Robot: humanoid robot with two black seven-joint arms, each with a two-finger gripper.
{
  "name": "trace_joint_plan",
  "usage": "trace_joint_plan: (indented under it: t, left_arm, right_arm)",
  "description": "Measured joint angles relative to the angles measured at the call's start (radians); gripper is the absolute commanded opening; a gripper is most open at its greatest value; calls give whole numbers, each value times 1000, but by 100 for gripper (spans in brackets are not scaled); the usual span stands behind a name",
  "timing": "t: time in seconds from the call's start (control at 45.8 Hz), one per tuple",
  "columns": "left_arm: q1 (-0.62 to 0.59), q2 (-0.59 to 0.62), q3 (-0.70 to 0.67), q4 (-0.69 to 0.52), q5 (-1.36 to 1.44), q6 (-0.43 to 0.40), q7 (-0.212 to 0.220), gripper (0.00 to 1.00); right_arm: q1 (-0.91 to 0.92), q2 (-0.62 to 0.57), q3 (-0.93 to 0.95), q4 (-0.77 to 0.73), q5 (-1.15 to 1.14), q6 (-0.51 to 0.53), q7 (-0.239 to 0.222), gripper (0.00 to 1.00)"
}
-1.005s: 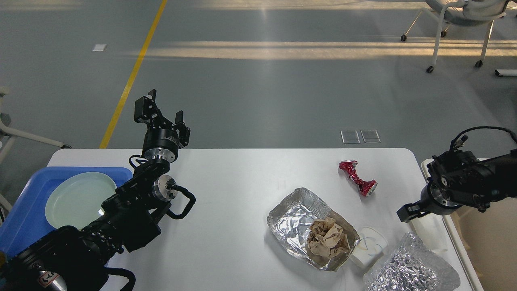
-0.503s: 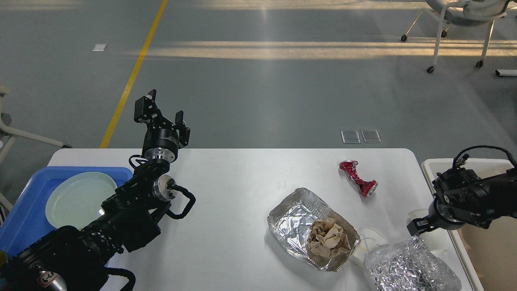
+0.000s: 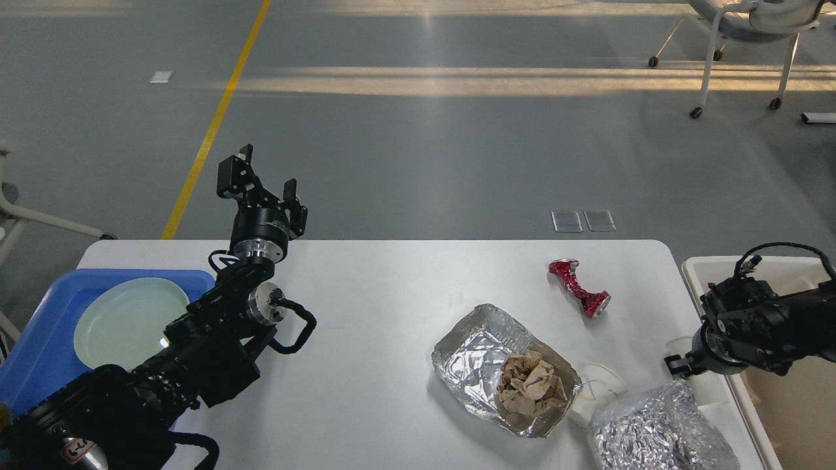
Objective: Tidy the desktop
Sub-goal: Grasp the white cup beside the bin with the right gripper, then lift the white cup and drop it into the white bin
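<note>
Head view: desktop (image 3: 366, 313) fills foreground. Blue tray (image 3: 39, 339) at left edge, plate (image 3: 124, 320) inside. Foil tray (image 3: 477, 352) holds crumpled paper (image 3: 529, 385); crushed can (image 3: 579, 287) beyond. Left gripper (image 3: 261, 186) fingers apart, empty. Right gripper (image 3: 679, 365) state indeterminate.

You see desktop (image 3: 379, 294): smooth matt white surface. Foil tray (image 3: 473, 356): crinkled shiny metal foil, holding crumpled brown paper (image 3: 530, 386), matt and rough. Foil bag (image 3: 659, 434): wrinkled silver, glittery. Crushed can (image 3: 578, 287): glossy red metal, dented. Cup (image 3: 595, 391) beside tray: translucent white plastic. Blue tray (image 3: 39, 339): smooth plastic, slight sheen. Plate (image 3: 127, 320) in it: pale green, smooth, glossy. Bin (image 3: 702, 267): off-white plastic. Your left arm (image 3: 215, 326): matt black casing, brushed metal joints.
</note>
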Motion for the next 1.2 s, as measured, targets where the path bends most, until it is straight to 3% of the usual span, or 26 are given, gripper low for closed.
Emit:
trace_joint_plan:
  t: [0.35, 0.612, 0.852, 1.202]
  left_arm:
    - [0, 0, 0, 0, 0, 0, 0, 99]
    - [0, 0, 0, 0, 0, 0, 0, 99]
    - [0, 0, 0, 0, 0, 0, 0, 99]
    - [0, 0, 0, 0, 0, 0, 0, 99]
  right_arm:
    - [31, 11, -2, 1, 34, 3, 8, 35]
    - [202, 0, -11, 8, 38, 28, 45, 36]
    - [471, -27, -18, 22, 38, 137, 176, 36]
    - [903, -97, -24, 65, 38, 468, 456, 36]
